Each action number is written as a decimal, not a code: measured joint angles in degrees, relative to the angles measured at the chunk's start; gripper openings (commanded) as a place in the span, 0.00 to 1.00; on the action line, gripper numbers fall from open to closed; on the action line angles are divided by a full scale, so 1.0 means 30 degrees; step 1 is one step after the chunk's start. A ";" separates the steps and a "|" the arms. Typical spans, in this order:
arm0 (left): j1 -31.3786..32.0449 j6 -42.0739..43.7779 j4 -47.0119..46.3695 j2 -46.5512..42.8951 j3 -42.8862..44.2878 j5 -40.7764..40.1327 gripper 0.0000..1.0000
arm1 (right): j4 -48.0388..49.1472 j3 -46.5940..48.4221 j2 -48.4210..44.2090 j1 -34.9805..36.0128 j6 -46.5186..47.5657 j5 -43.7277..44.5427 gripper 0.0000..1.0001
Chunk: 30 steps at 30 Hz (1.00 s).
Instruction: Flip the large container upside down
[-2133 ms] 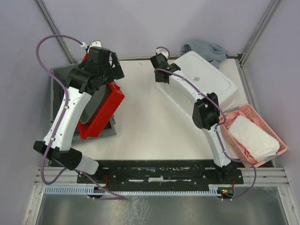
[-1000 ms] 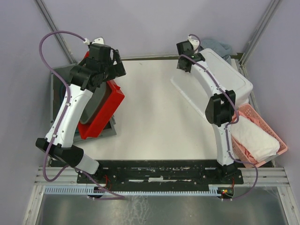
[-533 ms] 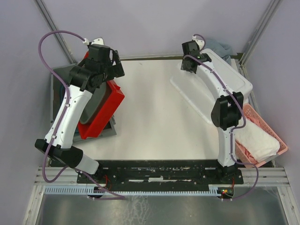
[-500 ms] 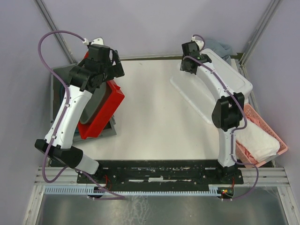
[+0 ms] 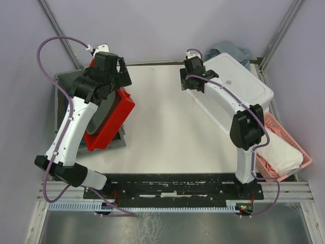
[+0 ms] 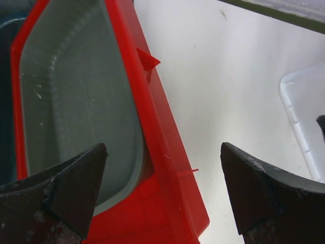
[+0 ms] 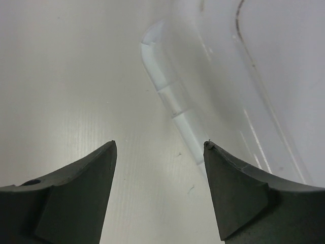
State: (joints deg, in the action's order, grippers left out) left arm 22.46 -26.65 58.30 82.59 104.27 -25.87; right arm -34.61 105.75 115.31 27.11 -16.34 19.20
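The container lies on the counter, upper right in the top view. The right jaws hang spread wide and empty at its left corner, rim just ahead between them. The left jaws gape empty above the red bin.

Tabletop: the centre lane is open from the near edge to the rear wall.

Left boundary: red bin with a grey bin nested inside. The left claw hangs spread above its right wall, with nothing between the fingers.

Right boundary: large container. The right claw is spread over bare surface just beside its corner rim.

A blue cloth blocks the rear corner behind the container. A pink basket crowds its near right side, and the arm hides whether the two touch.
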 measured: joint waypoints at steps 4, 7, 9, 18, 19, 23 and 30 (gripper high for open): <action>-0.0087 -0.0007 0.0291 -0.0044 0.0000 -0.0918 0.97 | -0.0364 -0.0102 0.0189 -0.0860 0.0597 0.1107 0.78; -0.0211 -0.0022 0.0750 -0.0036 0.0000 -0.1297 0.87 | -0.0510 0.0036 0.0401 -0.1719 0.0787 0.1690 0.78; -0.0393 -0.0073 0.0918 -0.0029 -0.0015 -0.1290 0.79 | -0.0670 0.0058 0.0401 -0.2113 0.0838 0.1690 0.78; -0.0947 -0.0678 0.0809 0.0525 -0.0175 0.0211 0.60 | -0.0860 -0.0131 -0.0087 -0.2317 0.0066 0.0153 0.78; -0.0947 -0.0699 0.0794 0.0612 -0.0189 0.0415 0.57 | -0.0882 -0.0284 -0.0262 -0.2259 -0.0015 -0.0015 0.78; -0.0947 -0.1049 0.0197 0.0729 -0.0634 0.1931 0.44 | -0.0940 -0.0576 -0.0612 -0.2113 -0.0189 -0.0415 0.79; -0.1078 -0.1894 -0.0605 0.0721 -0.1486 0.3650 0.39 | -0.0998 -0.0583 -0.0634 -0.2040 -0.0350 -0.0568 0.78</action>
State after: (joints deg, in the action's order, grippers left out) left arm 19.22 -32.34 56.49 84.75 99.81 -14.92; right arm -37.60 104.01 113.40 20.99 -17.39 17.50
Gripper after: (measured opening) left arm 0.412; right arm 0.784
